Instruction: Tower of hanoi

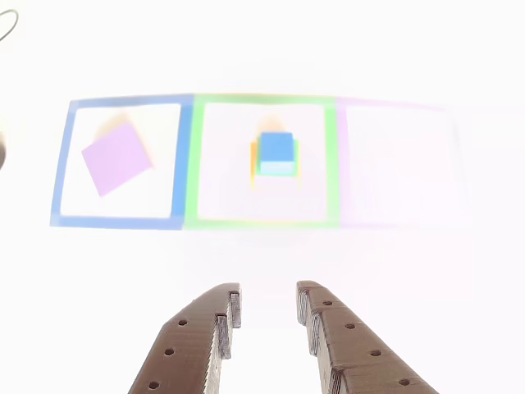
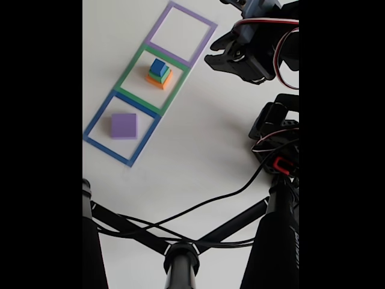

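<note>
Brown plastic claw (image 1: 268, 305) hangs spread apart over the white table (image 2: 198, 150), holding and touching nothing. Well ahead of its tips sits the stack in the green square (image 1: 331, 164): blue cube (image 1: 276, 148) atop green cube (image 2: 157, 76) atop orange cube (image 2: 159, 82). Ahead and to the left in the other view, the purple cube (image 1: 116, 158) lies alone in the blue square (image 1: 184, 164).

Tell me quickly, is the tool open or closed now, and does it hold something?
Brown two-finger tool: open, holding nothing, apart from the cubes.
</note>
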Tool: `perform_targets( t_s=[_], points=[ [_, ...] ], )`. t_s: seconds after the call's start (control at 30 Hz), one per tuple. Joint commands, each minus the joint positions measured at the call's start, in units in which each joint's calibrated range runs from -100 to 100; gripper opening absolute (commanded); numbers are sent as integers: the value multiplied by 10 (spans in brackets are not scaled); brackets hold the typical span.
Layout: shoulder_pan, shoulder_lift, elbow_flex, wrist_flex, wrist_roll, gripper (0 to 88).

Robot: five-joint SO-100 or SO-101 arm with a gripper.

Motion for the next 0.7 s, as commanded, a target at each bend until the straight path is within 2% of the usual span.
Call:
perform_targets(
  t_s=[0.0, 0.13, 0.4, 0.67],
  points=[
    [28, -15, -3, 5, 0, 61],
    [44, -34, 58, -29, 0, 161],
    [56, -94, 293, -233, 0, 298],
    [77, -139, 484, -424, 0, 346]
  ],
)
